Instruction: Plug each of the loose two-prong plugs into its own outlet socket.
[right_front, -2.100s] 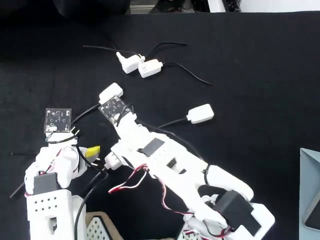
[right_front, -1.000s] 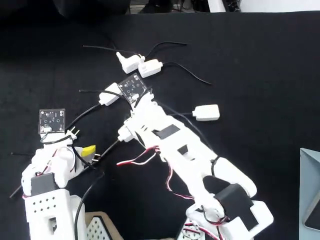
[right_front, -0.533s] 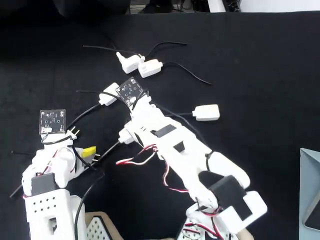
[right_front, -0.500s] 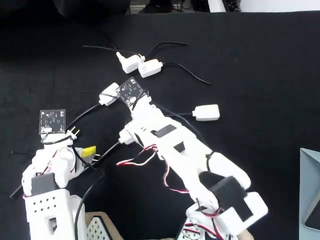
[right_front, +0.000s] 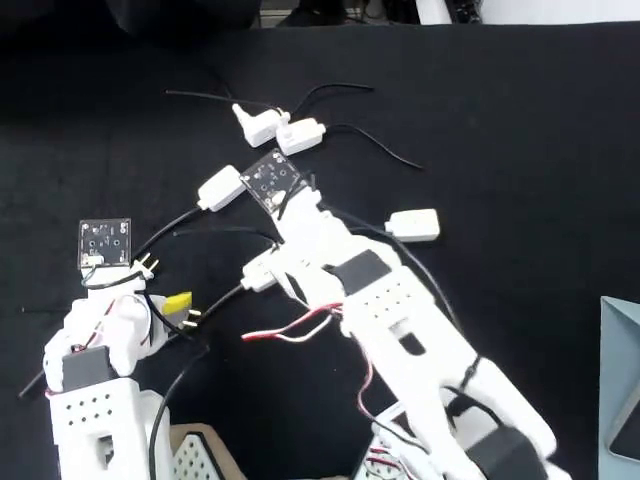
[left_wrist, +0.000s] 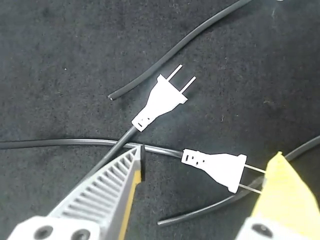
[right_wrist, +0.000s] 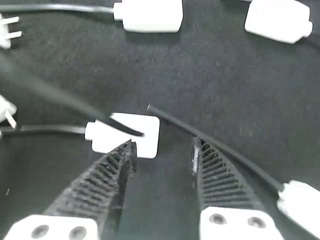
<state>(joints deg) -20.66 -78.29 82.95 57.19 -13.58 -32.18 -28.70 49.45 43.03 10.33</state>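
Two loose white two-prong plugs lie on the black table: one plug (left_wrist: 161, 99) ahead of my left gripper (left_wrist: 208, 154) and a second plug (left_wrist: 218, 168) between its grey and yellow fingers. That gripper is open and holds nothing. The same plugs (right_front: 148, 266) sit by the left arm in the high view. My right gripper (right_wrist: 161, 146) is open, with a white outlet socket (right_wrist: 127, 134) just off one black fingertip (right_wrist: 128, 149). That socket (right_front: 220, 187) lies beside the right arm's wrist (right_front: 273, 178).
Two more sockets (right_front: 260, 125) (right_front: 300, 135) lie together farther back, and another socket (right_front: 413, 225) lies to the right. Black cables trail over the table around them. A grey box edge (right_front: 622, 380) stands at the right border.
The right arm has stretched forward and its wrist shifted slightly right by the nearest socket, whose cable swung toward the arms. The left arm has stayed still.
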